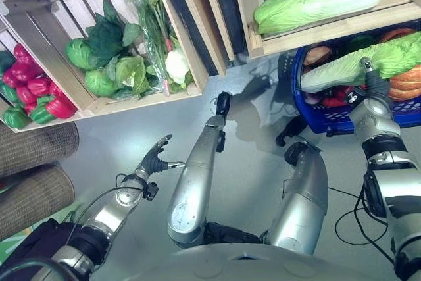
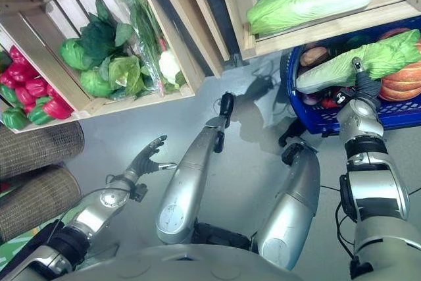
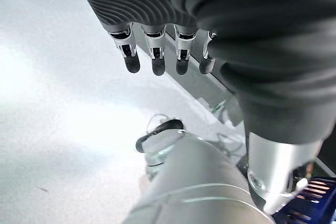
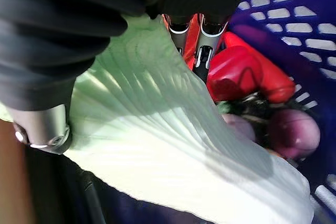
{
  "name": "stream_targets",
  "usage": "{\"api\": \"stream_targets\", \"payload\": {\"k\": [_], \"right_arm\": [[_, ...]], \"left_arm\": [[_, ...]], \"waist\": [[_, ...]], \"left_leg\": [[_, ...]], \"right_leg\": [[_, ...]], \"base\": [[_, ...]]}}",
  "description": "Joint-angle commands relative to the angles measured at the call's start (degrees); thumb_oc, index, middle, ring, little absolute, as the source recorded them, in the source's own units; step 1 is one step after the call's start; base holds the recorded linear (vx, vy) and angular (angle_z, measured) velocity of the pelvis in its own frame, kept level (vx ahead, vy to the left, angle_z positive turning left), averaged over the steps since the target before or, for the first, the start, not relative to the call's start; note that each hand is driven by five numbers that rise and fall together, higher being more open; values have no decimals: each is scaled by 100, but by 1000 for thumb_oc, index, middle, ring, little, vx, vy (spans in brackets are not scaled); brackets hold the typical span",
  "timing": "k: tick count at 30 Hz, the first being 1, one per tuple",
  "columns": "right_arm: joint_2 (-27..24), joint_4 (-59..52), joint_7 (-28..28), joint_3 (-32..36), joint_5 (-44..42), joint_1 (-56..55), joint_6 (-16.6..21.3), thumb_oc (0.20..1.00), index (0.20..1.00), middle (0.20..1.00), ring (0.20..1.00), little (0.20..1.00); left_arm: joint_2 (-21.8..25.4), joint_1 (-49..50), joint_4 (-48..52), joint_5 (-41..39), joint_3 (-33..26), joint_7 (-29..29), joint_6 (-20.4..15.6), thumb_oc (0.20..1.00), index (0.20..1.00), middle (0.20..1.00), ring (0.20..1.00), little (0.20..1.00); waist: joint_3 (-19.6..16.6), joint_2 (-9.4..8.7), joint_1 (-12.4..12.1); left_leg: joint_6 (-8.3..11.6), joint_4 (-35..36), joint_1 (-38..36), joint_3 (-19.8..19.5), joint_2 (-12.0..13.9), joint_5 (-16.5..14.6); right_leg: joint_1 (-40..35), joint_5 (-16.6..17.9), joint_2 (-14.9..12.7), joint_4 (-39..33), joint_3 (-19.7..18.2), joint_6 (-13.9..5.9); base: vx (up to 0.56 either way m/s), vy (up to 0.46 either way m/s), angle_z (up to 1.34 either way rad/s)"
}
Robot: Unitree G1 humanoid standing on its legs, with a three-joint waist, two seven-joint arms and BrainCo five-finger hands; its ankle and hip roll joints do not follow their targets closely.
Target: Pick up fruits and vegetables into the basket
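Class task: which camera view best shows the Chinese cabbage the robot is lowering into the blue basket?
The left eye view: the whole cabbage lies across the blue basket with the right hand on it. The right eye view shows much the same. The right wrist view shows its ribbed leaf close up.
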State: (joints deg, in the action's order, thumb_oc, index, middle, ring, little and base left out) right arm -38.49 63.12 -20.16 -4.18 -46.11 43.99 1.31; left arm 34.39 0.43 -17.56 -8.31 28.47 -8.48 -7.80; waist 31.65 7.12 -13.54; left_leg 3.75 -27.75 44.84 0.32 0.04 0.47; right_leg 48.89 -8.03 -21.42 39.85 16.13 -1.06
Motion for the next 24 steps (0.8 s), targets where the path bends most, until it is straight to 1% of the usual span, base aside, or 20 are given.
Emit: {"api": "stream_targets", "payload": {"k": [1,5,6,7,8,9,10,12,14,16,17,19,21,23,24], "right_arm": [[-553,416,-16,170,-594,-327,-187,200,200,200,200,200],[-594,674,9,276,-1160,-250,-538,200,200,200,200,200],[-578,722,123,291,-1299,-268,-706,200,200,200,200,200],[-551,764,183,304,-1483,-282,-889,410,410,410,410,410],[-524,800,193,308,-1624,-289,-999,1000,1000,1000,1000,1000],[-495,862,246,334,-1791,-321,-1051,1000,1000,1000,1000,1000],[-483,914,343,353,-1882,-351,-1028,1000,1000,1000,1000,1000],[-451,917,463,374,-1911,-424,-839,1000,1000,1000,1000,1000],[-383,832,541,395,-1799,-518,-489,1000,1000,1000,1000,1000],[-260,613,578,409,-1571,-719,-84,1000,1000,1000,1000,1000],[-162,404,532,397,-1433,-881,141,1000,1000,1000,1000,1000],[17,47,489,402,-1208,-1152,467,1000,1000,1000,1000,1000],[227,-591,394,331,-876,-1616,822,1000,1000,1000,1000,1000],[455,-1489,123,186,-634,-2135,1081,1000,1000,1000,1000,1000],[478,-1580,103,182,-595,-2194,1109,1000,1000,1000,1000,1000]], "left_arm": [[21,193,122,185,377,-248,-226,1000,1000,1000,1000,1000],[18,146,94,151,489,-439,-317,1000,1000,1000,1000,1000],[13,132,68,155,513,-485,-361,1000,1000,1000,1000,1000],[8,114,56,170,524,-530,-399,1000,1000,1000,1000,1000],[2,92,52,174,535,-586,-435,1000,1000,1000,1000,1000],[-1,65,90,184,530,-641,-452,1000,1000,1000,1000,1000],[10,35,148,191,511,-709,-466,1000,1000,1000,1000,1000],[46,3,296,248,442,-933,-563,1000,1000,1000,1000,1000],[95,-68,572,194,296,-1055,-764,1000,1000,1000,1000,1000],[148,-106,912,95,86,-1035,-901,1000,1000,1000,1000,1000],[176,-124,1114,47,-55,-1008,-1011,1000,1000,1000,1000,1000],[208,-121,1382,49,-268,-914,-1258,1000,1000,1000,1000,1000],[247,-136,1729,114,-558,-814,-1619,1000,1000,1000,1000,1000],[189,-174,2036,86,-836,-680,-1780,1000,1000,1000,1000,1000],[188,-168,2068,97,-864,-671,-1826,1000,1000,1000,1000,1000]], "waist": [[-186,707,15],[-186,730,22],[-186,726,30],[-186,717,36],[-186,704,38],[-186,696,46],[-186,690,48],[-186,676,61],[-186,646,90],[-186,598,133],[-186,556,161],[-186,485,214],[-186,350,326],[-186,195,464],[-186,178,480]], "left_leg": [[-486,-157,315,138,-225,-521],[-516,-208,434,124,-224,-539],[-525,-235,467,114,-230,-545],[-529,-254,492,113,-230,-549],[-530,-277,512,115,-225,-557],[-531,-281,512,111,-220,-561],[-529,-274,498,111,-212,-562],[-522,-256,460,106,-202,-563],[-510,-202,363,108,-193,-559],[-492,-124,243,117,-168,-555],[-478,-61,154,120,-160,-548],[-458,46,15,133,-136,-527],[-415,222,-210,155,-93,-476],[-363,446,-468,192,-49,-419],[-358,475,-502,198,-44,-410]], "right_leg": [[183,-387,318,366,-60,-283],[333,-385,345,425,-111,-281],[369,-383,362,447,-130,-277],[390,-384,383,453,-145,-270],[405,-384,398,456,-159,-262],[404,-385,409,461,-166,-258],[393,-388,422,460,-171,-255],[355,-386,451,440,-180,-253],[258,-365,487,369,-194,-261],[129,-334,517,264,-190,-273],[20,-308,540,168,-178,-281],[-142,-242,585,7,-155,-298],[-407,-137,660,-228,-142,-327],[-692,-42,738,-502,-129,-360],[-726,-33,745,-531,-130,-364]], "base": [[-2,-12,5],[-10,-3,3],[-12,-7,-4],[-17,-20,-4],[-17,-33,-2],[-13,-41,-2],[-10,-39,-3],[-9,-27,-4],[-13,-26,-5],[-18,-27,-4],[-31,-40,-4],[-41,-56,-9],[-48,-74,-17],[-48,-52,-23],[-43,-33,-25]]}}
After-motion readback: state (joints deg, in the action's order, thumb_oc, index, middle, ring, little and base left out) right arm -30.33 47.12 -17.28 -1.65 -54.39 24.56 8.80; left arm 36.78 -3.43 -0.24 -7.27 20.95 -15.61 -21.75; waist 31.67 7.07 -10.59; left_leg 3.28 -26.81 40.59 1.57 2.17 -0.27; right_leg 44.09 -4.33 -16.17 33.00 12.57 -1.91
